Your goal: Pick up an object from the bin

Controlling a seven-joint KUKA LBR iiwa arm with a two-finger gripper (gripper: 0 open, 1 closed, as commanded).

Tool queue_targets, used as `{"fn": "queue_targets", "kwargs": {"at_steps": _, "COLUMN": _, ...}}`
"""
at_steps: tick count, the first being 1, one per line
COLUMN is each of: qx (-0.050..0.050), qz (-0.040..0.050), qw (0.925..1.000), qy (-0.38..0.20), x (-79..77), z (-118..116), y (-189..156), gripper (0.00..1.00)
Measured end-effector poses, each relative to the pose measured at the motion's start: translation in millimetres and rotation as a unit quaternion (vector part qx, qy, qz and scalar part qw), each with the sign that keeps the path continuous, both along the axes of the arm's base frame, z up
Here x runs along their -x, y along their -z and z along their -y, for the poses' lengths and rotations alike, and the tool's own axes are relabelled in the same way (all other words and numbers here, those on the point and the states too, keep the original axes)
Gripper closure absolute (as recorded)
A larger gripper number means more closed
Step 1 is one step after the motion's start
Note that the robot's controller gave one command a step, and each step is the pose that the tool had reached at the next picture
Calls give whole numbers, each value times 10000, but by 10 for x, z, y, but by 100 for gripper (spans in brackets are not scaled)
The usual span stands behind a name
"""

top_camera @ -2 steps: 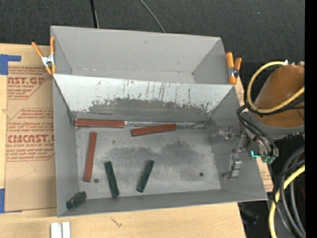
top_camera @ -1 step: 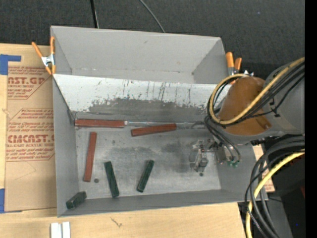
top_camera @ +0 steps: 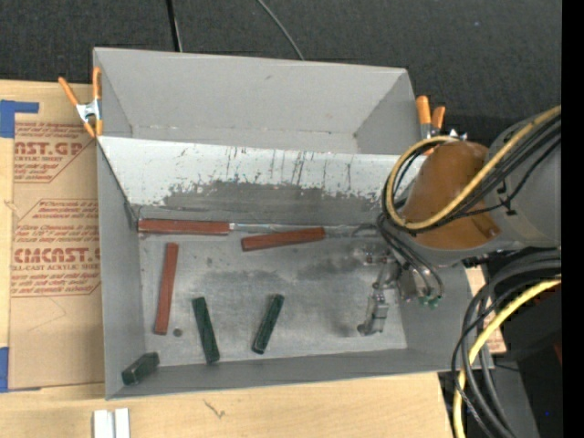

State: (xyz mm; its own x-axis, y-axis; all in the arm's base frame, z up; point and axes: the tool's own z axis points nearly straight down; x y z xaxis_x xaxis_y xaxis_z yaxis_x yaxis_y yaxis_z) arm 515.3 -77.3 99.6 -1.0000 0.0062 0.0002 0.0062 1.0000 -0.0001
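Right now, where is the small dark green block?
In the camera view, the small dark green block lies in the lower-left corner of the grey metal bin, just left of a dark green bar.

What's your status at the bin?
Gripper at bin right side, over bare floor. Nearer green bar to its left, short red bar up-left, both apart from it. Nothing between them.

- My arm (top_camera: 538, 199) enters from the right side of the view, grey link at mid height.
- My orange cover (top_camera: 447, 199) sits at the arm's end, looped by yellow and black cables (top_camera: 401, 176).
- My wrist (top_camera: 401, 276) hangs below the cover, angled down and to the left.
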Motion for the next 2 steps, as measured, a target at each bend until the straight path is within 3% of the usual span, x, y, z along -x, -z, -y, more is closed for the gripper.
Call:
{"fn": "queue_targets", "kwargs": {"at_steps": 1, "qx": 0, "qz": 0, "qw": 10000, "qy": 1, "x": 0, "z": 0, "y": 0, "gripper": 0}}
{"fn": "queue_targets", "kwargs": {"at_steps": 2, "qx": 2, "qz": 11, "qw": 9995, "qy": 319, "x": 40, "z": -462, "y": 182, "gripper": 0}}
